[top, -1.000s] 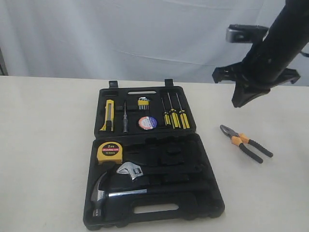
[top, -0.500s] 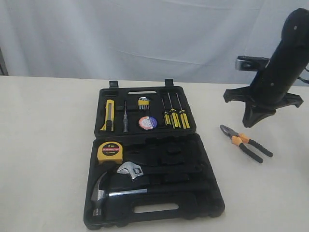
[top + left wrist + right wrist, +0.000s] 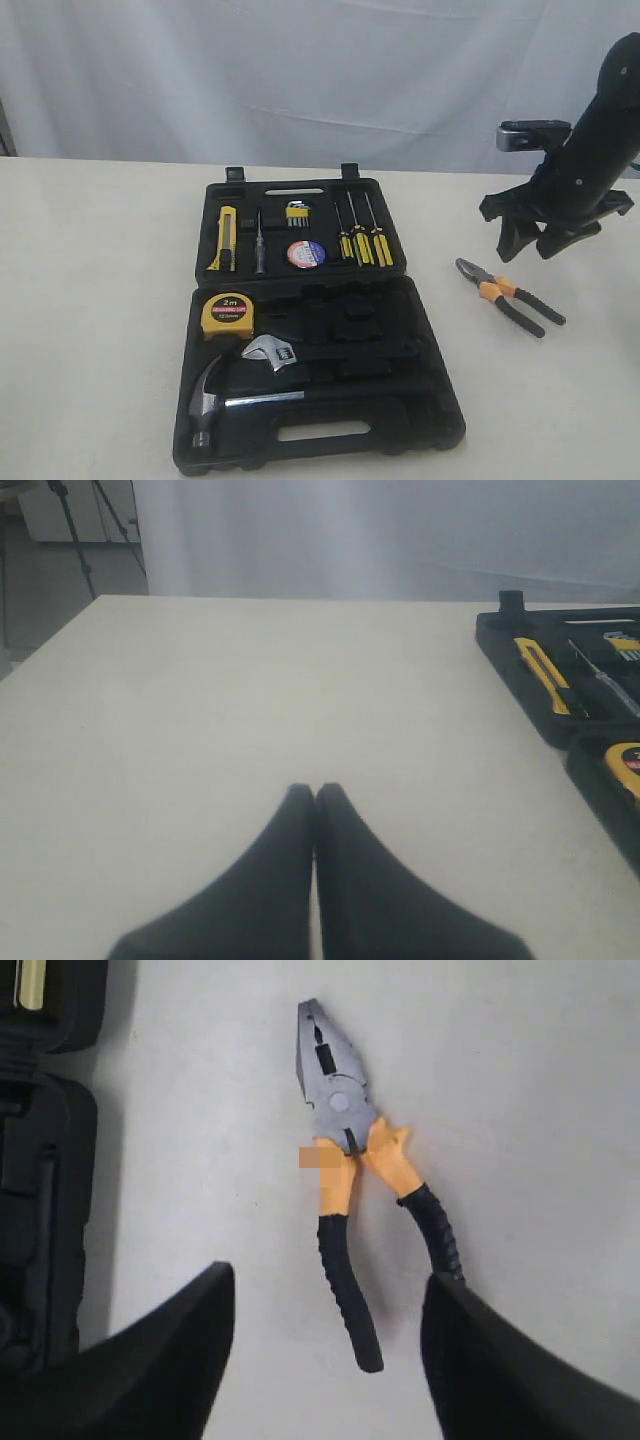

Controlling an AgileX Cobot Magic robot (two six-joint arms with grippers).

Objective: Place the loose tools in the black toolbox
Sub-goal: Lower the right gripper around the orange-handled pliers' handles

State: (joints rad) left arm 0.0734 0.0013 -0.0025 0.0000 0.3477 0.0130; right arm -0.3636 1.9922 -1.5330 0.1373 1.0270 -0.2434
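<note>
The right arm [image 3: 598, 115] slants down from the upper right, its gripper [image 3: 537, 240] pointing downward, jaws spread wide apart and holding nothing. The left gripper [image 3: 315, 792] points forward, roughly level, its jaws pressed together tip to tip, nothing held between them.
</note>
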